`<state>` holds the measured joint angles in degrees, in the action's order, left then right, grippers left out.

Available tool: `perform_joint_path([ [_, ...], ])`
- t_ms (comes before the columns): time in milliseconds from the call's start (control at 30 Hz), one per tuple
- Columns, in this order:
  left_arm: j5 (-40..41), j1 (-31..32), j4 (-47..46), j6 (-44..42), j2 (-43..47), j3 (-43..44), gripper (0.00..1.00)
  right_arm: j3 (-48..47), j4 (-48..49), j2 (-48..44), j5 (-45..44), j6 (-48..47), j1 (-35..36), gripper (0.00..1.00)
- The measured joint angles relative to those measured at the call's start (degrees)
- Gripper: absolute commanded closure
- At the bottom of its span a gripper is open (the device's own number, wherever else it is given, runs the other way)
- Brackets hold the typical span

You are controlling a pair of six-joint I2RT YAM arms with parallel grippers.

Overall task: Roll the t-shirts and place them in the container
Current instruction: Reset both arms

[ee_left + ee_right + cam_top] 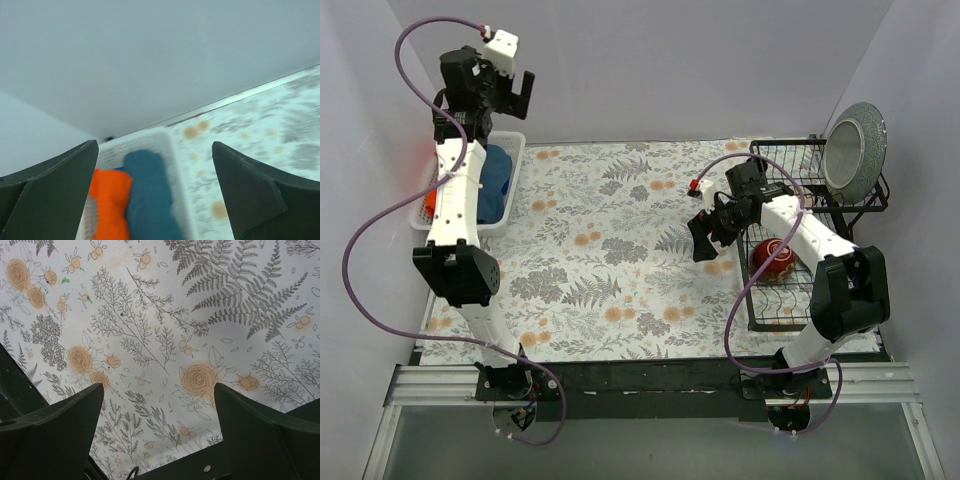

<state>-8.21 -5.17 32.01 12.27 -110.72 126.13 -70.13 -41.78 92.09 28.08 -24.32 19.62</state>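
Both of my grippers are wide open and hold nothing. My left gripper (155,144) is raised high at the far left corner, its fingers spread above the white basket (167,142), and my right gripper (159,385) hangs with its fingers apart over the floral tablecloth (150,315), near the wire rack (785,148). In that basket lie the orange-red t-shirt (110,200) and, touching its right side, the blue t-shirt (147,195); I touch neither.

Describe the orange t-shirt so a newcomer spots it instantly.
Find the white basket at the far-left edge of the flowered table. Two t-shirts lie in it side by side; the orange-red t-shirt is the wall-side one, next to the blue t-shirt.
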Motion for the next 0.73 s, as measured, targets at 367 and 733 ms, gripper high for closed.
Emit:
perform_joint_path([
  [367, -4.8, 4.7, -3.4, 14.2, 17.5, -22.8, 0.02, -2.0, 1.4, -0.6, -3.2, 5.6, 0.0, 0.01],
  [733, -12.0, 4.3, -4.6, 27.1, 15.7, -29.9, 0.02, -3.6, 3.2, -1.6, -2.3, 7.8, 0.0, 0.01],
])
